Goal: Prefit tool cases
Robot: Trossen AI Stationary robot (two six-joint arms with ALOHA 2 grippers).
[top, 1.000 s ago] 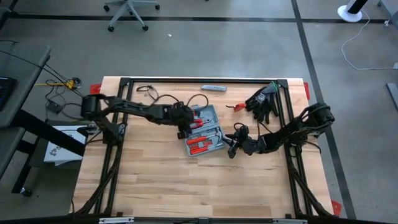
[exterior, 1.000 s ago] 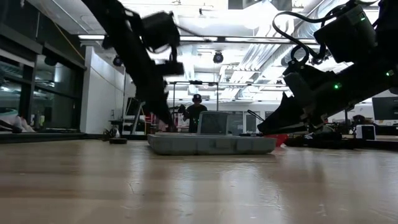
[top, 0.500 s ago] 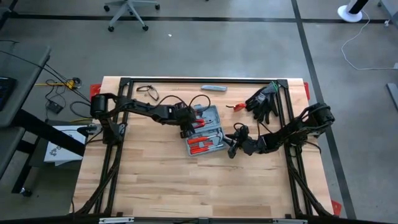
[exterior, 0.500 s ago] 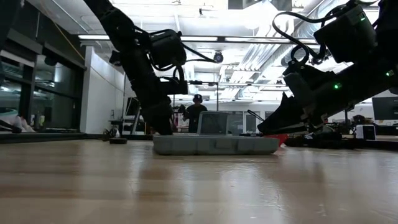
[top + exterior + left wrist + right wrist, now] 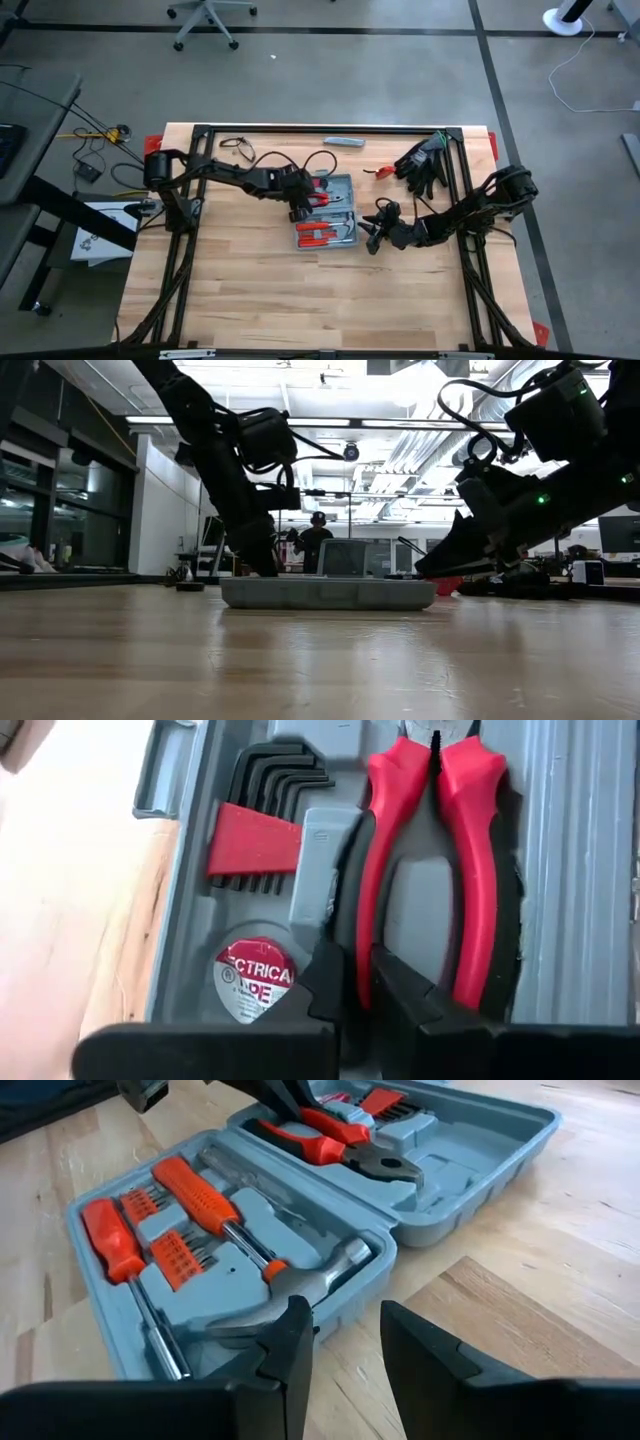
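Observation:
The blue-grey tool case (image 5: 345, 190) lies open and flat at the middle of the table, its two halves side by side. Red-handled pliers (image 5: 470, 840) and hex keys sit in its far half. Screwdrivers and a hammer (image 5: 330, 1270) sit in the near half. My left gripper (image 5: 298, 207) reaches down into the far half from the left and is shut beside the pliers. My right gripper (image 5: 370, 235) stands open at the case's near right corner (image 5: 350, 1305), nothing between its fingers; whether a fingertip touches the case wall, I cannot tell. My left gripper has nothing between its two fingers, down by one red handle of the pliers (image 5: 358, 945), near the handle's free end. The fingers come slanting down from the table's left. The pliers lie in their moulded slot in the case's far half.
Black gloves (image 5: 422, 165) and a small red thing (image 5: 381, 172) lie at the far right, a slim grey bar (image 5: 343, 142) at the far edge, a black cord (image 5: 232, 143) at the far left. Black frame rails (image 5: 330, 128) border the table. Bare wood spreads over the near half.
My left gripper has sunk into the case's far half, onto the pliers. The case has turned on the table, so that its sides now run square with the table's edges, and it has slid a little toward the left edge. My right gripper has kept still.

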